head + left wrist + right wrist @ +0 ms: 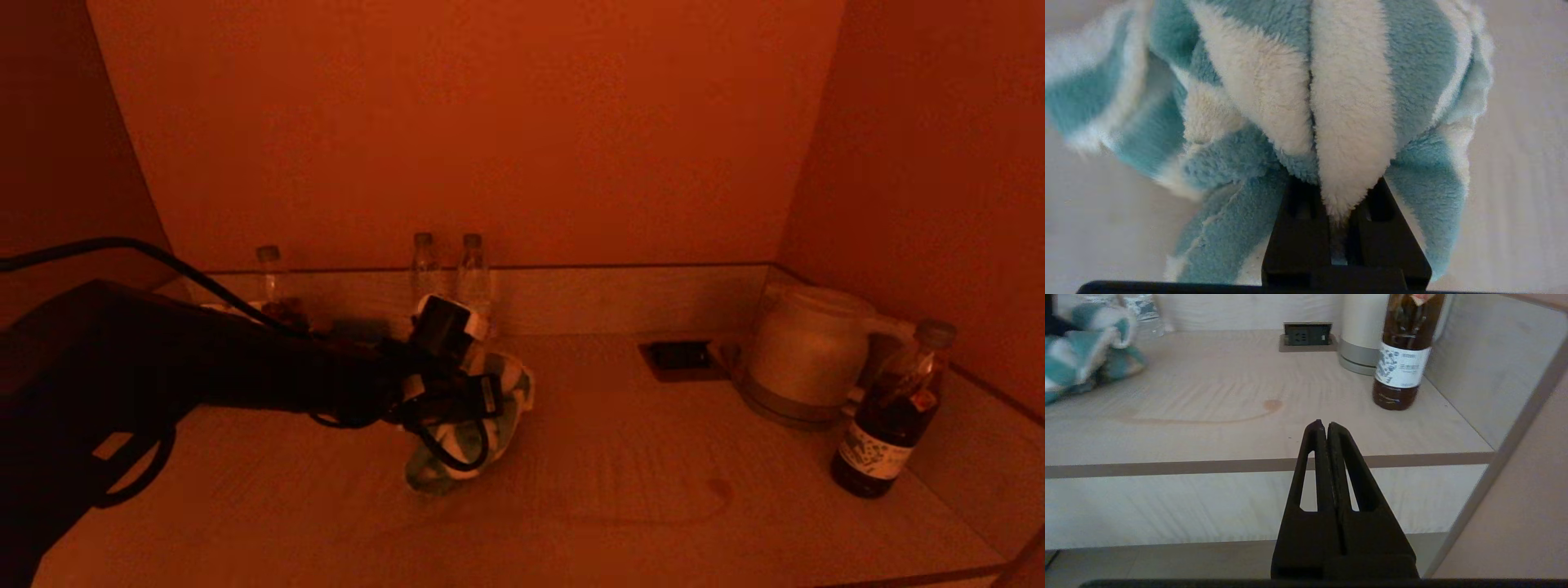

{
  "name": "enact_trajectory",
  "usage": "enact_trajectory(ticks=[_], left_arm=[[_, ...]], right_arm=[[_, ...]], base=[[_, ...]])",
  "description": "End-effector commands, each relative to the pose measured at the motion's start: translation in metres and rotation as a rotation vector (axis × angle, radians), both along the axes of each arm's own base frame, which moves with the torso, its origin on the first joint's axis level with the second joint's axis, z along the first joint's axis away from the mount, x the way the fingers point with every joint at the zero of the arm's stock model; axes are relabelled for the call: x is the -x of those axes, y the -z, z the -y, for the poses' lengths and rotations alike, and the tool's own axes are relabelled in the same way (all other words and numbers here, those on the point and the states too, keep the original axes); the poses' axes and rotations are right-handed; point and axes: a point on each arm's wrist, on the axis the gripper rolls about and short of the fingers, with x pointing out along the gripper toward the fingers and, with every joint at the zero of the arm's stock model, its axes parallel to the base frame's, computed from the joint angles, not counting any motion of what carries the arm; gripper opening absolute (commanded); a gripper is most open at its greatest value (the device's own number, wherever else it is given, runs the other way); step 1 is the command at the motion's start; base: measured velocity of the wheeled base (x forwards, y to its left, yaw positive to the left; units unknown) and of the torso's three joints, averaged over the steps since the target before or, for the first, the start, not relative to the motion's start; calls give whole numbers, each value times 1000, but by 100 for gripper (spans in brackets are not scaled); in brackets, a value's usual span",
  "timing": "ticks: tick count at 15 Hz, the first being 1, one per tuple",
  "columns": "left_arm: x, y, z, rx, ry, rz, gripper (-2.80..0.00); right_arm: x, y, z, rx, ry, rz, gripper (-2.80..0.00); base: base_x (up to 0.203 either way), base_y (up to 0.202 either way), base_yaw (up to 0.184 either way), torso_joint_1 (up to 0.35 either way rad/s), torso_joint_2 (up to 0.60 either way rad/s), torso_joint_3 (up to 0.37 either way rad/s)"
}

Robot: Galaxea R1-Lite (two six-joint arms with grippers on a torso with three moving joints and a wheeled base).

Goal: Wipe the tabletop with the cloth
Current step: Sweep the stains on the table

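Observation:
The cloth [510,390] is fluffy with teal and white stripes. It hangs bunched from my left gripper [482,400] over the left middle of the pale wooden tabletop [653,490], and its lower folds reach the surface. In the left wrist view the jaws of the left gripper [1337,196] are shut on a fold of the cloth [1351,102], which hides the fingertips. The cloth also shows in the right wrist view [1081,355]. My right gripper [1323,424] is shut and empty, parked below the table's front edge, out of the head view.
A brown curved stain [1271,405] marks the tabletop right of the cloth. A kettle [804,351] and a dark bottle [890,416] stand at the right. A recessed socket [678,358] lies near the back. Three water bottles [473,265] stand along the back wall.

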Motion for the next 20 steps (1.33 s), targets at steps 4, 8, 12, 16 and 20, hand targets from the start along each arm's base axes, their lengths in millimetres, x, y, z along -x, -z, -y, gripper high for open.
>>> enact_trajectory(ticks=[4, 8, 12, 16, 20], left_arm=[[-1, 6, 15, -8, 6, -41, -280], [-1, 6, 29, -22, 3, -97, -280], [10, 7, 36, -78, 18, -175, -280], [14, -3, 32, -89, 6, -198, -280], [12, -16, 22, -122, -54, -178, -280]], right_arm=[[0, 0, 0, 1, 0, -1, -280], [0, 0, 0, 1, 0, -1, -280], [0, 0, 0, 1, 0, -1, -280], [0, 0, 0, 1, 0, -1, -280], [0, 0, 0, 1, 0, -1, -280]], base=[[0, 0, 0, 0, 0, 0], [0, 0, 0, 0, 0, 0], [0, 0, 0, 0, 0, 0], [0, 0, 0, 0, 0, 0], [0, 0, 0, 0, 0, 0]])
